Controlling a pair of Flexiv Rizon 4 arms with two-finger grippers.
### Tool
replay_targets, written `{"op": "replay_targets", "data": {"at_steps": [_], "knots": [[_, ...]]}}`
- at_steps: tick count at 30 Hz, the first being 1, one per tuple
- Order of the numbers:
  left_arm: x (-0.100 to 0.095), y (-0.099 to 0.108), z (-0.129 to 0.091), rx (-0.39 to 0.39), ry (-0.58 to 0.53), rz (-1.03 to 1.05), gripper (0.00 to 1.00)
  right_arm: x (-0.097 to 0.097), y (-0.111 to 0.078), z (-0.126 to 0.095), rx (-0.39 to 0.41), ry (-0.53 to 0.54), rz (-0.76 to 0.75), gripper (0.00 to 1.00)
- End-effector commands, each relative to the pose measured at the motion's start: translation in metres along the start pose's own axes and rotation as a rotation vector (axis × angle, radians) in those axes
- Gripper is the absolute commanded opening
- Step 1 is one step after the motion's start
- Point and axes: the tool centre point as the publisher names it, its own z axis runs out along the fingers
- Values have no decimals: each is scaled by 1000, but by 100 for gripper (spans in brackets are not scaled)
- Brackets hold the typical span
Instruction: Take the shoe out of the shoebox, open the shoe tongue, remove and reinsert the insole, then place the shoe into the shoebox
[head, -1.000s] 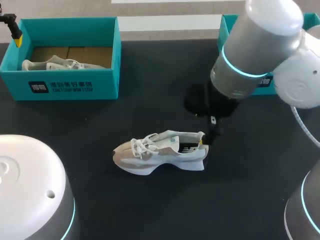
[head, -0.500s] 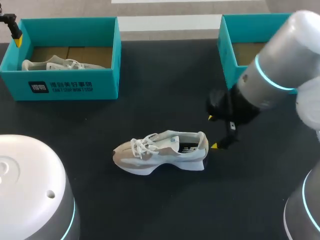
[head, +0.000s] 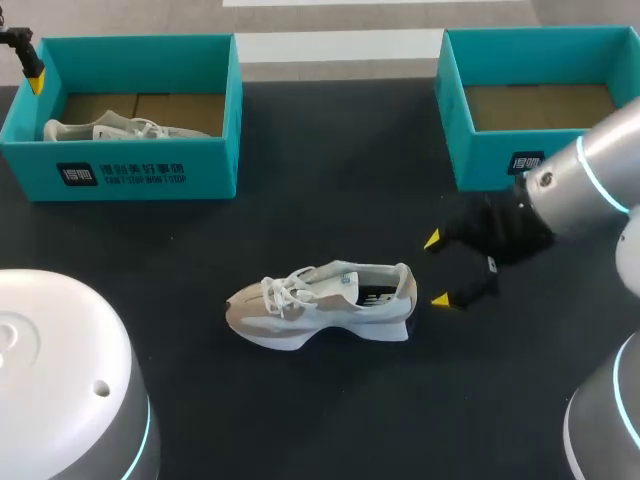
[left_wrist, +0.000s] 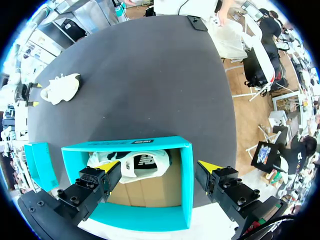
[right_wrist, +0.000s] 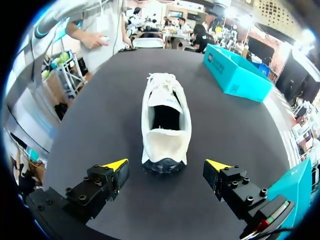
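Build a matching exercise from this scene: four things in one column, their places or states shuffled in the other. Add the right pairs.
Column one
1. shoe outside the boxes
2. left shoebox
3. right shoebox
4. right end effector

Column two
A. open, just behind a heel
B. holds a second shoe
C. stands on its sole on the dark table
D. only a brown floor shows inside

Pairs: 1-C, 2-B, 3-D, 4-A.
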Motion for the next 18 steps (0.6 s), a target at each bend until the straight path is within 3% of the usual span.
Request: {"op": "replay_targets", "data": {"at_steps": [1,9,18], "knots": [[0,-1,0,-1,0,1,100,-4,-9,12,-139,8,-4,100],[0,-1,0,-1,0,1,100,-10,-29,20,-163,18,6,100],[0,-1,0,-1,0,1,100,-11,-33,22,-178,3,16,100]]}}
